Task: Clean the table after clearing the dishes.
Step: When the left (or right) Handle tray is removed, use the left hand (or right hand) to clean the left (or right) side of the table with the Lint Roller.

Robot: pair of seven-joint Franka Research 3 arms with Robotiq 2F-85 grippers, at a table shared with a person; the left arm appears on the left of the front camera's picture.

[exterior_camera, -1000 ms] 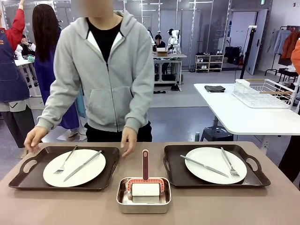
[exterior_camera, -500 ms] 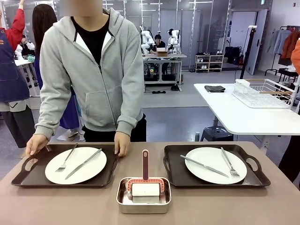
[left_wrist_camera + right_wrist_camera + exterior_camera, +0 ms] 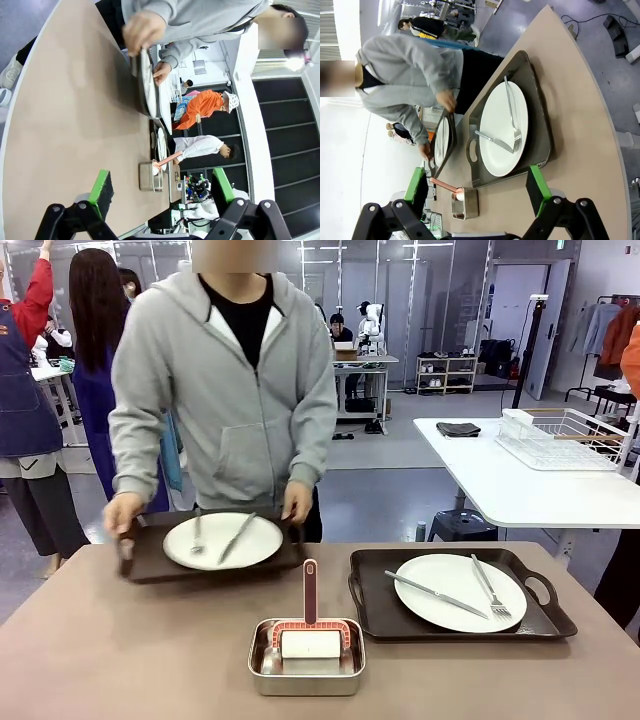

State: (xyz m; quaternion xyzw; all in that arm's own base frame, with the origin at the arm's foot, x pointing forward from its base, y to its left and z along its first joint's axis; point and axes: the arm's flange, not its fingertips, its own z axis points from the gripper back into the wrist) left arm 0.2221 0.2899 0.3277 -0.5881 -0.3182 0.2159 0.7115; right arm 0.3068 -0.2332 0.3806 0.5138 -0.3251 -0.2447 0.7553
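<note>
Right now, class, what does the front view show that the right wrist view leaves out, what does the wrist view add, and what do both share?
Front view's own: the white side table carrying a wire rack. Right wrist view's own: the right end effector, open, its green pads wide apart. Shared: the person holding one tray with a plate; the second tray with the second plate, knife and fork, resting on the brown table; and the metal tin holding the red-handled roller.
</note>
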